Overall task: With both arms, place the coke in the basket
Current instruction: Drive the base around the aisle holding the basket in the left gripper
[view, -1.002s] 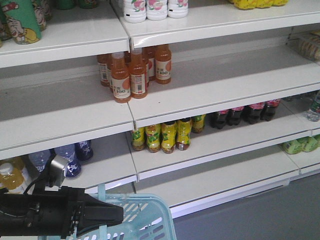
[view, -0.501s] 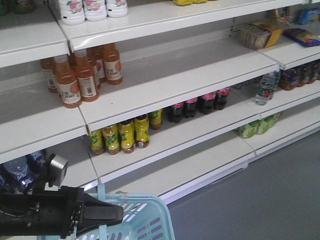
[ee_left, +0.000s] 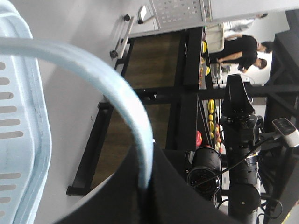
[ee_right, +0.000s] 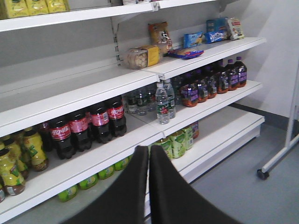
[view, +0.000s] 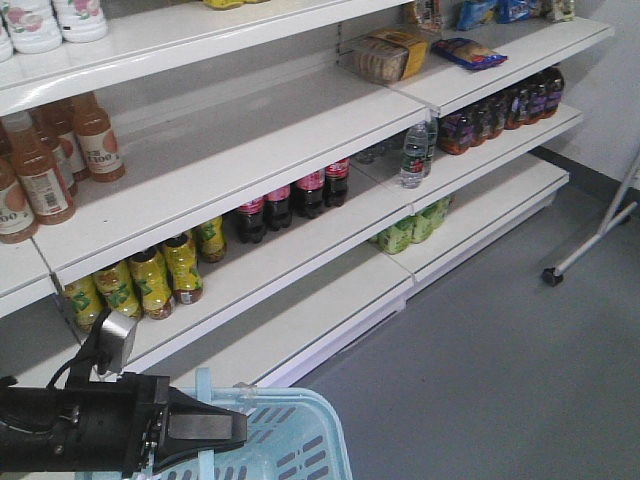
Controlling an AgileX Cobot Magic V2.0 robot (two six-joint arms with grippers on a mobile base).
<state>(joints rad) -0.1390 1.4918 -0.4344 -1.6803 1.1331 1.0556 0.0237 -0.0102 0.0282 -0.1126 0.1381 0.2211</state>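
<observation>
No sight of the coke, the red aluminium bottle-shaped Coca-Cola with white script, in any view; direction from the jaws, lie of the long axis and nearer arm all impossible to tell, so likely a search step first. Left gripper (ee_left: 145, 186) clamped on the thin light blue hinged handle (ee_left: 117, 88) of the light blue plastic slotted shopping basket (view: 290, 455), jaws closed around that handle in the left wrist view. Right gripper (ee_right: 148, 153) with jaws pressed together on nothing, aimed at the white shelves (ee_right: 201, 53). Over the basket's left part in the front view, a black arm (view: 90, 435) carrying a small silver-grey block on a stalk (view: 113, 340), wedge-shaped tip closed; the left one, given the basket handle at its gripper. Beyond the basket, on the shelf one up from the lowest, dark plastic cola bottles with red labels (view: 290, 200), upright in a row: not the wanted bottle. Left of those, above the basket, yellow-green drink bottles (view: 150, 280); higher up, orange juice bottles (view: 60, 160). Well to the right of the basket, grey floor (view: 480, 380) and a white wheeled frame leg (view: 590, 240). Main risk, by judgement: taking the dark cola for the target.
</observation>
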